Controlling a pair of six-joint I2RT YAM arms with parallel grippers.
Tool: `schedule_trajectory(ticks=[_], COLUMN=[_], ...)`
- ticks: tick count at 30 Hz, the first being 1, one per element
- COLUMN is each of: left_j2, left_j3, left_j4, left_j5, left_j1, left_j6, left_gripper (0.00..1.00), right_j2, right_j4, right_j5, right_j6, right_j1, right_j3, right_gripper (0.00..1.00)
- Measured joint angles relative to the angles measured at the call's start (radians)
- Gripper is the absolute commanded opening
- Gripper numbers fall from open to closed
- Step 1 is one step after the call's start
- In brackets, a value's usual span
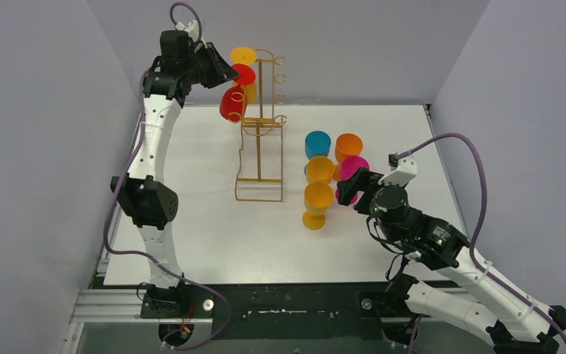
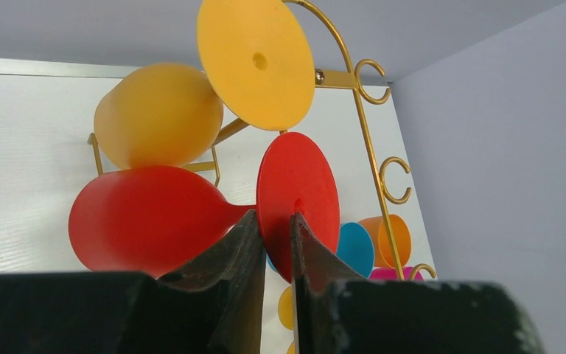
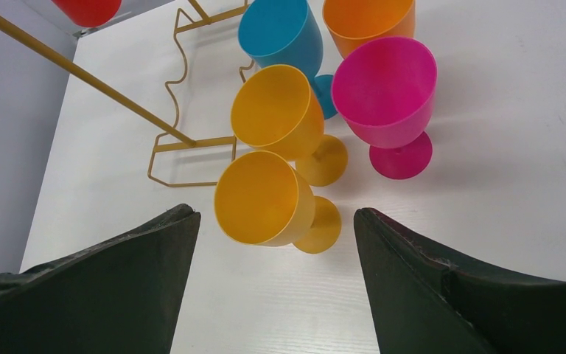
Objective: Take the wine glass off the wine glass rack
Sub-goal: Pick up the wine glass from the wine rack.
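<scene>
The left gripper [image 2: 274, 217] is raised at the upper part of the rack [image 2: 372, 147], and its two fingers [image 2: 243, 243] are closed to a narrow gap on the round foot of the red wine glass [image 2: 147, 217]. One finger sits behind the foot, beside the stem, and the other sits in front of it. The red wine glass hangs on the rack, lying sideways, with its bowl to the left of the fingers. A yellow glass [image 2: 254, 59] hangs on the rack directly above the gripped foot. The rack's upright with its side loops stands to the right of the fingers. The right gripper [image 3: 274, 212] hangs above the table [image 3: 486, 147] with its fingers spread wide and nothing between them. Ahead of its gap stands a yellow cup [image 3: 261, 199]. Ahead of it stand a second yellow cup [image 3: 276, 110], a pink cup [image 3: 383, 88], a blue cup [image 3: 280, 33] and an orange cup [image 3: 368, 22].
</scene>
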Motion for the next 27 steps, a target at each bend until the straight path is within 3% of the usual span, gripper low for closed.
schedule_trajectory(ticks=[18,27], left_j2=[-0.044,-0.061], left_j3=[-0.074,-0.103], left_j4=[0.047,0.059], left_j5=[-0.027,-0.029], left_j1=[-0.002,-0.002], left_j6=[-0.01,-0.003], left_gripper=[0.08,0.25], right_j2=[0.013,0.026], right_j4=[-0.018,-0.019], right_j5=[-0.004,-0.022], right_j6=[0.008,0.026], right_j1=[0.0,0.0], right_j3=[0.004,0.006], right_gripper=[0.79,0.79])
